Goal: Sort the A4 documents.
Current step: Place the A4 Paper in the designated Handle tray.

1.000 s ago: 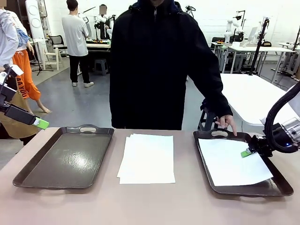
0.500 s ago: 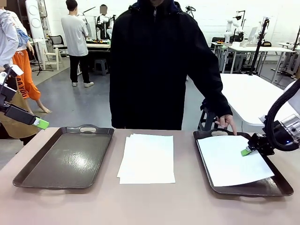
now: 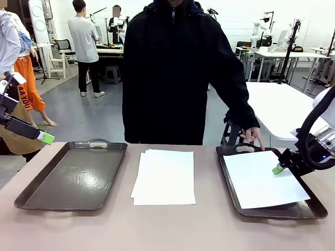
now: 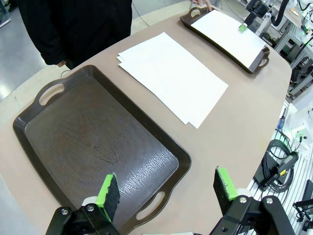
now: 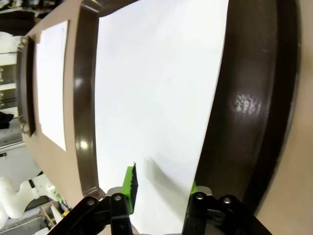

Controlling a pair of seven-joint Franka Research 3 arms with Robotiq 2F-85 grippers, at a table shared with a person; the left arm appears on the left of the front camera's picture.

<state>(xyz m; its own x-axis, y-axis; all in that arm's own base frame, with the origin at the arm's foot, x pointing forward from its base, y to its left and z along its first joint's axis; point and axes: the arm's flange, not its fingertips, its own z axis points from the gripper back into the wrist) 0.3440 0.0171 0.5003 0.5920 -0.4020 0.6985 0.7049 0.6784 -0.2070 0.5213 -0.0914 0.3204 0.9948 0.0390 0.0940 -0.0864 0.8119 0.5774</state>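
Note:
A stack of white A4 documents (image 3: 164,177) lies in the table's middle, between two dark trays. One more sheet (image 3: 264,179) lies flat in the right tray (image 3: 225,175). My right gripper (image 3: 277,169) hovers low at that sheet's right edge, jaws open, the paper (image 5: 156,98) showing between its green pads (image 5: 129,183). The left tray (image 3: 73,178) holds nothing. My left gripper (image 3: 46,138) hangs high off the table's left end, open and empty, looking down on the left tray (image 4: 93,142) and the stack (image 4: 171,76).
A person in a black jacket stands at the far edge, one hand (image 3: 254,137) resting by the right tray's far handle. Bare tabletop runs along the near edge in front of the stack.
My right gripper has opened and let go of the sheet, which has settled flat in the right tray, shifted slightly right. The left arm has not moved.

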